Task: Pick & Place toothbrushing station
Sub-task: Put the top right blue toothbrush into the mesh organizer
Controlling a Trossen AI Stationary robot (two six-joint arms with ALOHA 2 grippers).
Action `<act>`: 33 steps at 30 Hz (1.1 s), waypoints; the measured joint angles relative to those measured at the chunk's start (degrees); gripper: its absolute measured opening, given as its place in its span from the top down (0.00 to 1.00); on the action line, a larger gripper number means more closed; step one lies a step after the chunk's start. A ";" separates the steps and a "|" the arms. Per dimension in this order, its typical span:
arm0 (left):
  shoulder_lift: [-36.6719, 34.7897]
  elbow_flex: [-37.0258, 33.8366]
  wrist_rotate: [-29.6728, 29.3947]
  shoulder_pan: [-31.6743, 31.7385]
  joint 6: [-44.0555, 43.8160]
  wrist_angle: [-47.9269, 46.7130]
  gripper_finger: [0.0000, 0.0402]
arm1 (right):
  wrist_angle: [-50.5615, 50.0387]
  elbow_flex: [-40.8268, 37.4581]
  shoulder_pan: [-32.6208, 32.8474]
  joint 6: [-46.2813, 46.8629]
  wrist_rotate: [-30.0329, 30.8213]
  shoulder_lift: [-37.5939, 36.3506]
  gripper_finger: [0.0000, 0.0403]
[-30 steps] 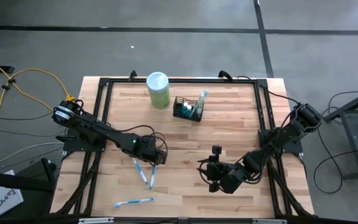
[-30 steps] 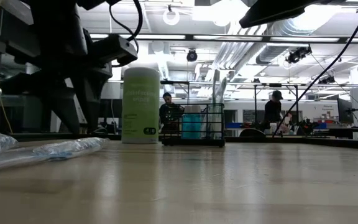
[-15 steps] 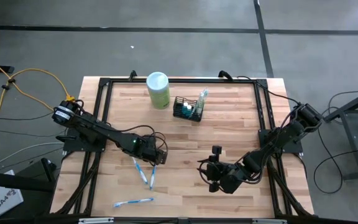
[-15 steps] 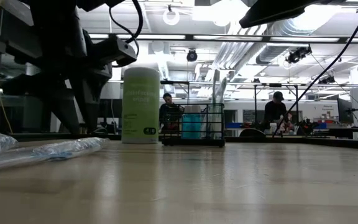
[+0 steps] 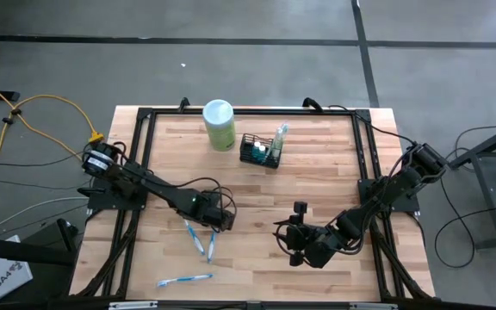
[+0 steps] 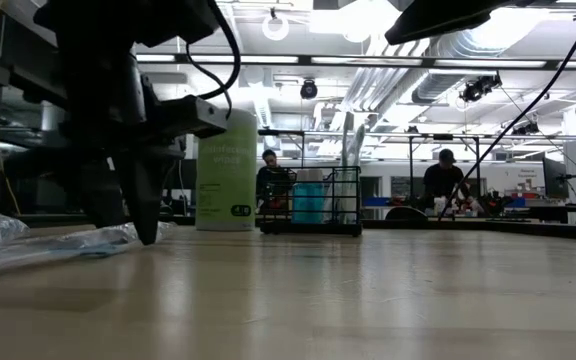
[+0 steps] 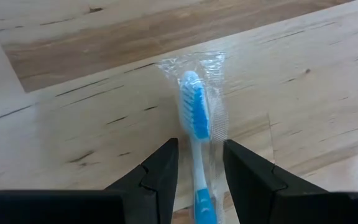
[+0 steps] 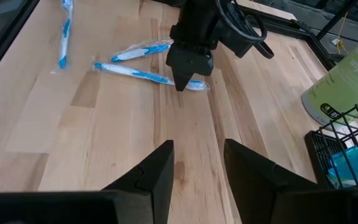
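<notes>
Left gripper (image 7: pixel 197 163) low over wrapped toothbrush (image 7: pixel 196 118), jaws released, straddling handle, nothing grasped. Risk judged: slick wrapper slipping on closure; nearby second toothbrush (image 5: pixel 212 244) dragged along. Right gripper (image 8: pixel 197 165) parked mid-surface, jaws released, empty. Farther back, toothbrushing station (image 5: pixel 260 151) upright beside wipes canister (image 5: pixel 219 125), untouched on wooden surface (image 5: pixel 317 189).

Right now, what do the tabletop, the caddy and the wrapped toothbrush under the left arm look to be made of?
Tabletop: pale wood planks, matte, grain and seams visible. Caddy: black wire mesh, likely coated metal. Toothbrush: blue and white, probably plastic, in a clear crinkled film wrapper that catches glare.
</notes>
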 joint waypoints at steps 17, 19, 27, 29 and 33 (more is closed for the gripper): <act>0.44 0.05 0.75 0.00 -1.43 -3.27 0.69 | -0.02 -0.01 0.00 0.00 0.00 0.00 0.67; 0.49 0.01 0.34 0.00 -1.43 -3.88 0.69 | 0.00 -0.01 0.00 0.00 -0.02 0.00 0.67; 3.67 0.07 -0.64 -0.07 -0.77 -6.07 0.69 | -0.08 -0.01 0.00 0.00 -0.04 0.00 0.67; 4.41 0.07 -0.59 -0.05 -0.34 -6.25 0.69 | -0.06 -0.01 0.00 0.00 -0.02 0.00 0.67; 4.79 0.07 -0.66 -0.04 -0.12 -6.43 0.69 | -0.07 -0.01 0.00 0.00 -0.02 0.00 0.67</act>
